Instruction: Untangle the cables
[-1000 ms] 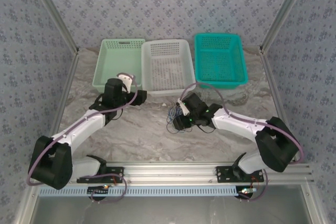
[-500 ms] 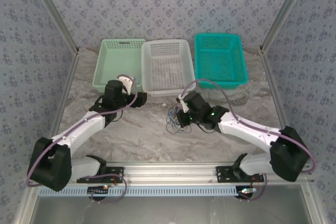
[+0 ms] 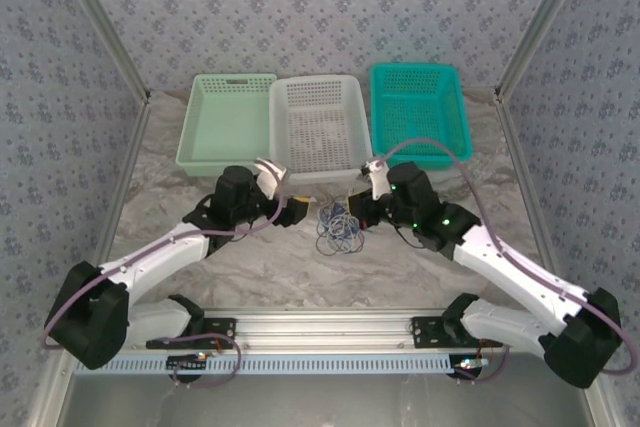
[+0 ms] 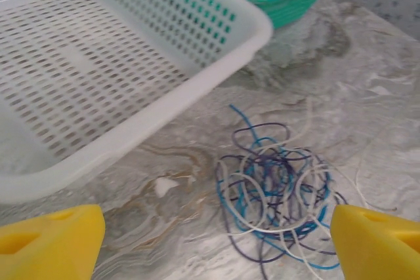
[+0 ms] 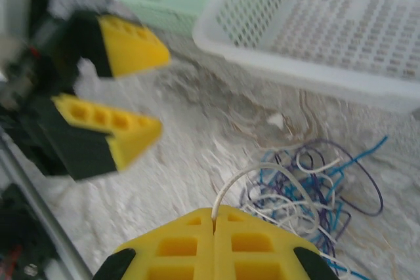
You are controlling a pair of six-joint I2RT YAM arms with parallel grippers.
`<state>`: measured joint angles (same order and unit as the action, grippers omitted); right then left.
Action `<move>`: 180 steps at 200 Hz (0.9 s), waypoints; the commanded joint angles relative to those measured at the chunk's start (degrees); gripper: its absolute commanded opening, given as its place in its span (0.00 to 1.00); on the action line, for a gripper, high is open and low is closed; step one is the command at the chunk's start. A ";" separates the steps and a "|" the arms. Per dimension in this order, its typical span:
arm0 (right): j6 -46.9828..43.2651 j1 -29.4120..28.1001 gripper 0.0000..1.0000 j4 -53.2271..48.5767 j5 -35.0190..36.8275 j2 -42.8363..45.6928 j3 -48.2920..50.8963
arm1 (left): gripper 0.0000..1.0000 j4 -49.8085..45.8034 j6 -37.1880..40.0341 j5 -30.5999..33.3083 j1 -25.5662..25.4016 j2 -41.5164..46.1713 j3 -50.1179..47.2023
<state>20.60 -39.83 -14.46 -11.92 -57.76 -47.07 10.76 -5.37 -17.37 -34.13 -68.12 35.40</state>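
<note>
Found the cables (image 3: 338, 229) heaped in one blue, purple and whitish knot on the marble table (image 3: 250, 267), just in front of the white basket (image 3: 315, 175). Saw the right gripper (image 5: 214, 213) pinched fully shut on a whitish strand (image 5: 244, 171) arching up out of the heap's near edge. Noted the left gripper (image 4: 216, 231) spread wide, holding nothing, facing the knot from the opposite side. Judged the heap roughly round, with no clear long axis, closest to the right arm and within easy reach of the left for a second strand.
</note>
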 commanded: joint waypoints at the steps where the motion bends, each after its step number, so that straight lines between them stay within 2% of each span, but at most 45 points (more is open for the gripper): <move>1: 2.99 1.79 0.00 3.18 -6.63 3.44 0.00 | 0.89 3.69 1.42 -3.26 -1.22 0.41 0.35; 90: 3.53 3.36 0.00 2.43 -13.88 3.52 -4.04 | 0.89 11.21 -0.99 -6.85 -8.62 -9.56 7.09; 160: 3.19 3.50 0.00 -1.60 -16.10 4.86 -9.53 | 0.88 14.23 -1.27 -6.13 -12.36 -18.06 13.67; 180: 4.64 3.45 0.00 -0.40 -17.28 5.44 -9.62 | 0.86 13.21 -1.85 -2.63 -13.37 -20.38 15.53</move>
<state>23.55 -36.71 -14.66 -26.72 -53.67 -54.81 22.65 -6.13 -22.06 -46.24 -86.39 47.53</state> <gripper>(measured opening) 0.054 0.868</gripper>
